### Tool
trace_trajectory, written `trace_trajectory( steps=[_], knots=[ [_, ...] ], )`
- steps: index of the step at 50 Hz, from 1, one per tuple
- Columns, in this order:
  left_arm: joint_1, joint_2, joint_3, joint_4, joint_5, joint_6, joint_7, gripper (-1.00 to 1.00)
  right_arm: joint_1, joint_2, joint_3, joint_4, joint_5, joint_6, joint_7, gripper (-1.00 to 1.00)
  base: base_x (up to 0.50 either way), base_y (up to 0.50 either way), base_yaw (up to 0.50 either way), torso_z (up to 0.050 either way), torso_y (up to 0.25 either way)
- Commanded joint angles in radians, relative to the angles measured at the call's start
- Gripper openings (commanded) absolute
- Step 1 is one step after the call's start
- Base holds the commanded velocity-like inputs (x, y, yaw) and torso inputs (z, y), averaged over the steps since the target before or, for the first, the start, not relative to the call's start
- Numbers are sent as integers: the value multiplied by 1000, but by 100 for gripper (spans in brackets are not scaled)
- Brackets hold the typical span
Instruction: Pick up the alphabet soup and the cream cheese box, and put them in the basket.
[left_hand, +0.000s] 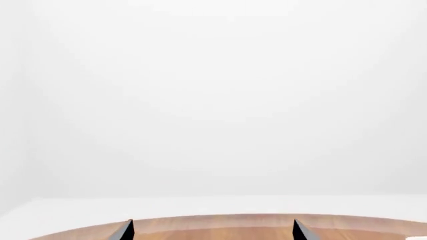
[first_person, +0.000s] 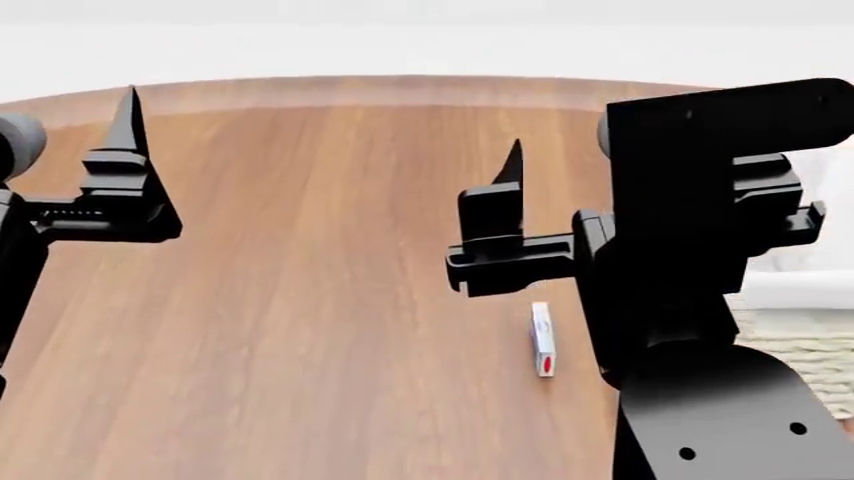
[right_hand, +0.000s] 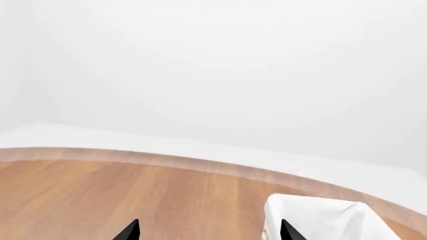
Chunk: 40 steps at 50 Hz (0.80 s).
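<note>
The cream cheese box (first_person: 542, 340), small, flat and white with blue and red marks, lies on the wooden table (first_person: 294, 320) below my right gripper's finger (first_person: 511, 168). The right gripper (right_hand: 208, 232) is open and empty, held above the table. The basket (first_person: 801, 345), wicker with a white liner, shows at the right edge behind my right arm; its liner also shows in the right wrist view (right_hand: 320, 220). My left gripper (left_hand: 213, 231) is open and empty over the table's left part; one of its fingers (first_person: 130, 125) shows in the head view. The alphabet soup is out of view.
The table's curved far edge (first_person: 400, 85) meets a white floor and walls. My right arm (first_person: 694, 300) hides much of the table's right side and most of the basket.
</note>
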Motion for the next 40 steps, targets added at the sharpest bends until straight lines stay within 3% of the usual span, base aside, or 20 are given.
trace_trajectory(
  steps=[1, 17, 25, 29, 30, 35, 40],
  knots=[
    [-4, -8, 2, 1, -14, -1, -8, 100, -2, 3, -5, 2, 8, -3, 4, 100, 500, 0, 0, 0, 0],
    [3, -18, 14, -7, -23, 16, -21, 100, -2, 6, -14, 9, 20, 1, 12, 100, 500, 0, 0, 0, 1],
    [-1, -24, 12, -3, -32, 11, -27, 100, 16, -4, 7, 28, 23, 29, 25, 100, 0, 0, 0, 0, 1],
    [-4, -27, 13, -6, -34, 13, -30, 100, 49, -29, 49, 49, 59, 126, 24, 100, 0, 0, 0, 0, 0],
    [-5, -28, 14, -6, -34, 13, -31, 100, 54, -21, 67, 76, 131, 130, 64, 100, 0, 0, 0, 0, 0],
    [-9, -35, 13, -17, -37, 20, -30, 100, 88, 101, 151, 236, 861, 129, 624, 100, 0, 0, 0, 0, 0],
    [-9, -39, 10, -21, -46, 16, -28, 100, 90, 160, 104, 379, 1348, 113, 997, 100, 0, 0, 0, 0, 0]
  ],
)
